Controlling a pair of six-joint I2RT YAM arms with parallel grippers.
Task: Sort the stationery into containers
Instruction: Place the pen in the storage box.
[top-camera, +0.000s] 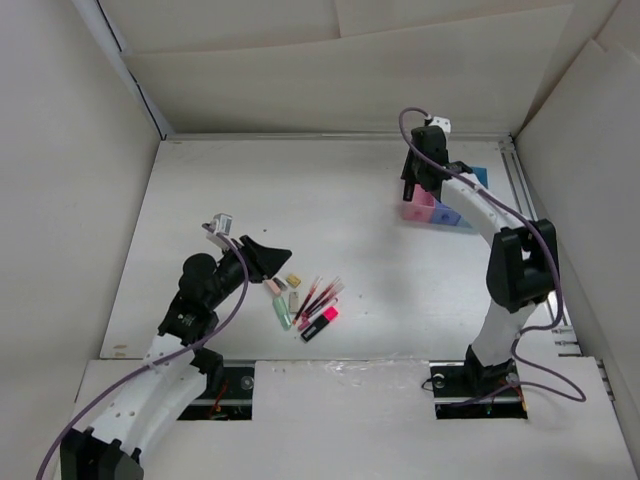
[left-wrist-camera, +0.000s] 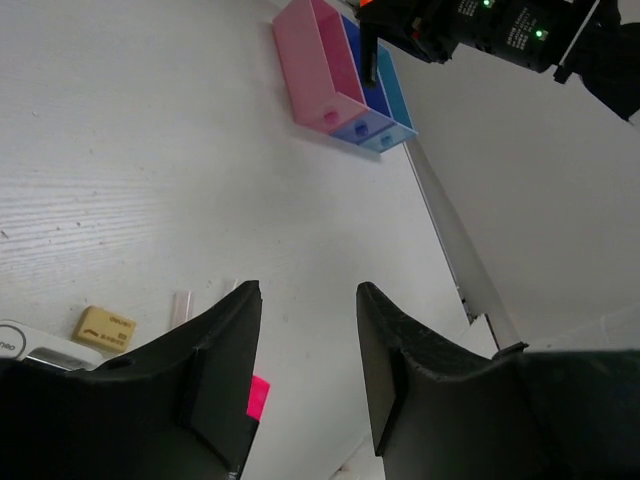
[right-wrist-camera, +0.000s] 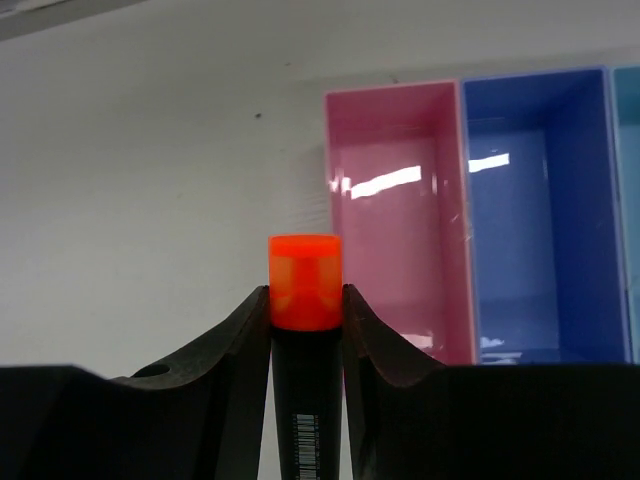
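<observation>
My right gripper (right-wrist-camera: 305, 300) is shut on a black highlighter with an orange cap (right-wrist-camera: 305, 282). It holds it just left of the pink bin (right-wrist-camera: 400, 230), above the table. The pink bin, the darker blue bin (right-wrist-camera: 530, 220) and the light blue bin (right-wrist-camera: 628, 200) look empty where I can see into them. In the top view the right gripper (top-camera: 415, 185) hangs over the bins (top-camera: 420, 209). My left gripper (top-camera: 265, 255) is open and empty beside the loose stationery: red pens (top-camera: 318, 293), a pink-capped highlighter (top-camera: 320, 323), and beige (top-camera: 294, 281) and green (top-camera: 283, 312) erasers.
The left wrist view shows a beige eraser (left-wrist-camera: 104, 327) and the pink cap (left-wrist-camera: 259, 397) beside the open fingers, with the bins (left-wrist-camera: 315, 60) far off. White walls enclose the table. A metal rail (top-camera: 520, 200) runs along the right edge.
</observation>
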